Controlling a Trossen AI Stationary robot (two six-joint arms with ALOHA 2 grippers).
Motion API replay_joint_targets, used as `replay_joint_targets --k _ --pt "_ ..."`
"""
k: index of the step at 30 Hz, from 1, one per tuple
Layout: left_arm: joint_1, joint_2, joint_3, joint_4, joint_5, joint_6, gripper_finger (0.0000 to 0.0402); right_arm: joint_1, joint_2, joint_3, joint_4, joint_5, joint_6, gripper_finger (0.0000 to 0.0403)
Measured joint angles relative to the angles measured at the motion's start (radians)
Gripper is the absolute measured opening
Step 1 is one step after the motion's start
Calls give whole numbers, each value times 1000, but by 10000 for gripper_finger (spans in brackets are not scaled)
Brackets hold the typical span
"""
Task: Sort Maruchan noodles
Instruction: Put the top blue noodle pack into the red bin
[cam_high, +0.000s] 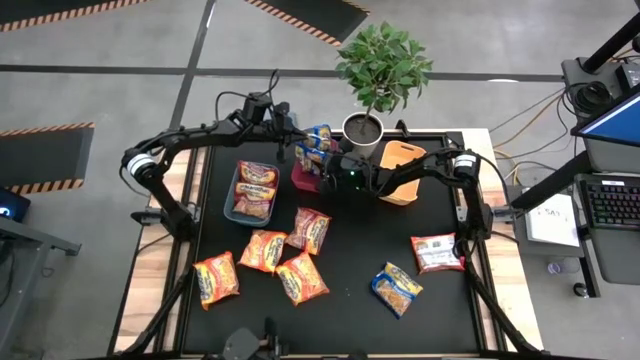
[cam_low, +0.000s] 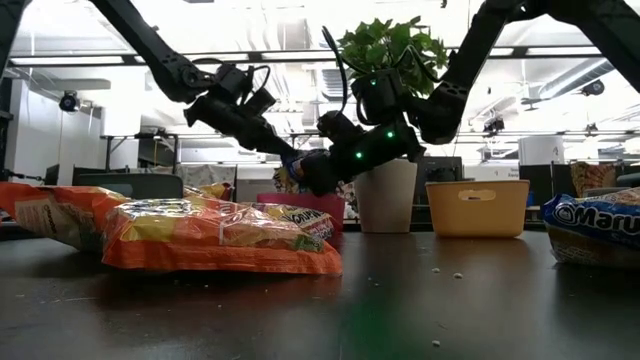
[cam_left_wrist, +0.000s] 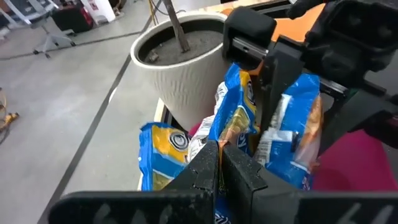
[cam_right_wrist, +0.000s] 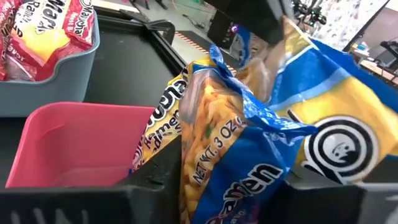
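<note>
Pinched together on the lower edge of a blue-yellow packet (cam_left_wrist: 239, 102), the fingers of the left gripper (cam_left_wrist: 219, 163). Clamped across the same crinkled blue bundle, the jaws of the right gripper (cam_right_wrist: 231, 186), with wrapper bulging out on both sides; impossible to tell whether one packet or two pressed together. In the high view, both grippers meeting at upper centre, left gripper (cam_high: 303, 150) from the picture's left and right gripper (cam_high: 337, 172) from the right, holding the packet just above the red bin (cam_high: 303, 181), close beside the white plant pot (cam_high: 362, 131). Left of that, a teal bin (cam_high: 231, 196) already holding red-maroon packets (cam_high: 256, 190); right of the pot, an orange bin (cam_high: 402, 152). Lower down on the dark table (cam_high: 360, 250), loose packets: three orange ones (cam_high: 263, 250), a red-maroon one (cam_high: 311, 230), another red-maroon one (cam_high: 437, 252) at right, a blue one (cam_high: 396, 288). Probably mid-delivery of the blue noodles into the red bin, or a handover between arms. Next, most likely: release by one gripper, lower into the bin, let go, then back for the blue packet at lower right.
</note>
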Motion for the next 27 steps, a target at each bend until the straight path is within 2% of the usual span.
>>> replay_joint_targets --k 12,20,23,27 --pt "-2 -6 0 -107 1 28 0 2 -19 -3 -38 4 28 210" --pt "-7 -6 0 -144 15 52 0 2 -109 -6 -197 7 80 226" --pt "-17 -6 0 -148 63 52 0 8 -125 -6 -222 8 93 226" --pt "-38 -6 0 -146 72 50 0 25 -139 -6 -220 11 92 226"
